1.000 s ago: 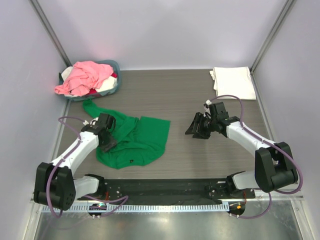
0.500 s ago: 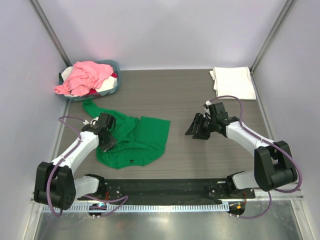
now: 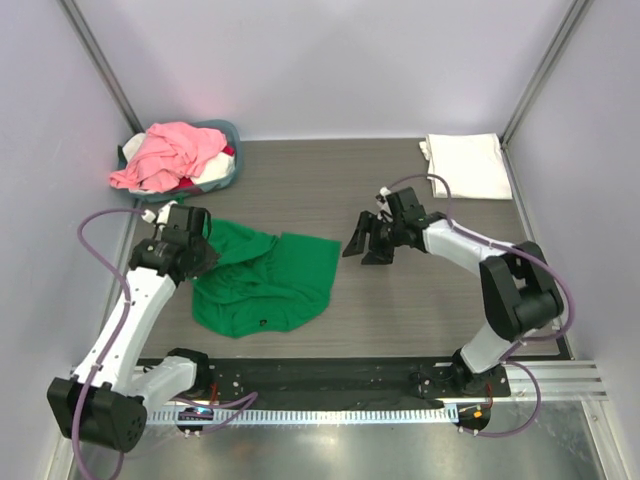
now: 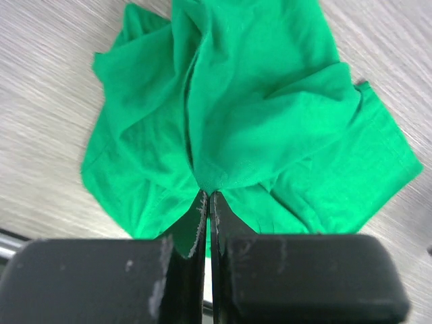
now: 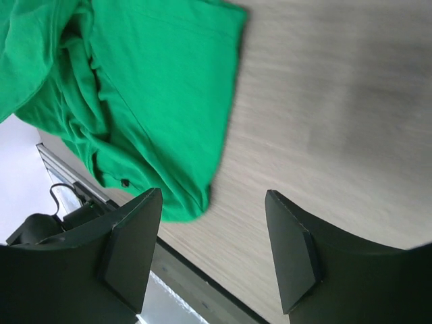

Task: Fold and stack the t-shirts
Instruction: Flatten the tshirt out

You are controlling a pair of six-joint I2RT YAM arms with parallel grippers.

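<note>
We judge the task barely begun: one white t-shirt (image 3: 465, 163) lies folded at the table's (image 3: 400, 320) far right corner, and pink t-shirts (image 3: 170, 155) are heaped in the basket (image 3: 229, 130) at far left. The green t-shirt (image 3: 270, 285) lies crumpled at near left. Our left gripper (image 4: 207, 202) pinches a fold of it with jaws pressed together, while our right gripper (image 5: 211, 196) hangs spread and empty just beside its right edge.

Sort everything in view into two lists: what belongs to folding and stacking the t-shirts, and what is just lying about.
Job in hand:
green t-shirt, crumpled, left of centre
folded white t-shirt, far right corner
pink t-shirt, heaped far left

Lying about:
round blue-grey basket, under the pink heap
table
</note>
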